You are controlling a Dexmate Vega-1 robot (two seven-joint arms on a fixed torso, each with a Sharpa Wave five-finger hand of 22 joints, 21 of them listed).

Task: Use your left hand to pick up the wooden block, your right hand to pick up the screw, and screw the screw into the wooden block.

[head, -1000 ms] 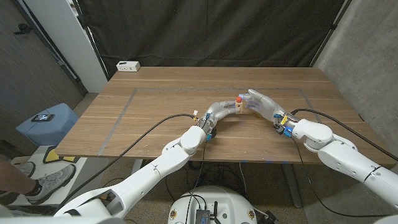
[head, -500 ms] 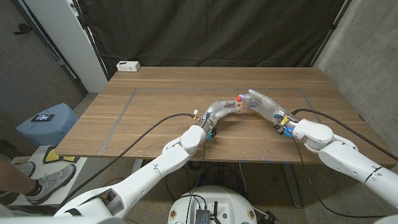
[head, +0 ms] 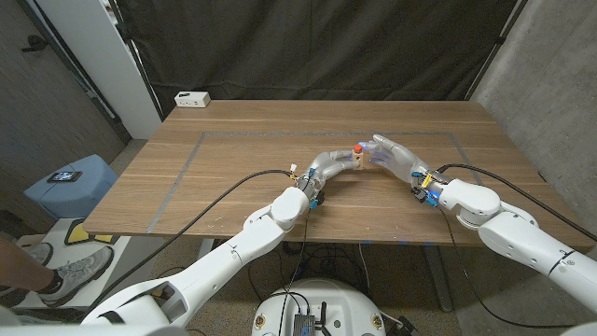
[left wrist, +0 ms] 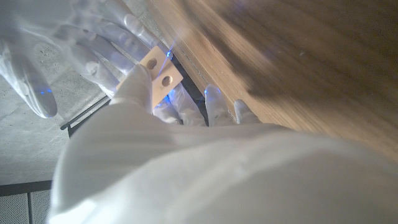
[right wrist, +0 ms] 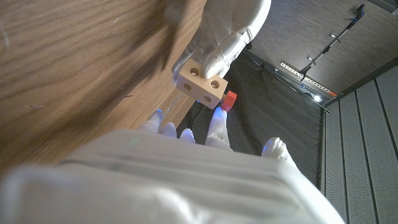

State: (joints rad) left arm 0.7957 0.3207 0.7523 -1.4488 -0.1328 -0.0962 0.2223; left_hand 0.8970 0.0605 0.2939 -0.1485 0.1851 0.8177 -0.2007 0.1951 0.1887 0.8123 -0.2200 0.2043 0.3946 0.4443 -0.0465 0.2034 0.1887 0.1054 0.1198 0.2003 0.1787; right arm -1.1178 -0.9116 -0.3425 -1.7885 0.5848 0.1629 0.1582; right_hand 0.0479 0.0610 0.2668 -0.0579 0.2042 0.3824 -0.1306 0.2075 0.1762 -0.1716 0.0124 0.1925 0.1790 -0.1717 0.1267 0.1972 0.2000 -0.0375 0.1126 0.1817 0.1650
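One wooden block [head: 357, 161], one red screw [head: 357, 148], one white box [head: 192, 98], two hands.

Wooden table [head: 233, 168] before black curtain [head: 308, 47], grey concrete wall [head: 550, 84] at right.

The block [right wrist: 200, 82] is showing pale, light tan wood with darker round holes, and the screw [right wrist: 229, 99] in its top is showing bright red. The left hand [head: 328, 166] and the right hand [head: 395, 155] are looking glossy silver-grey, with small blue lights glowing at the fingertips [right wrist: 216, 115]. The table [head: 233, 168] is showing warm brown wood grain crossed by a thin grey outline. A black curtain [head: 308, 47] is hanging behind, and a white box [head: 192, 98] is sitting at the table's far corner.
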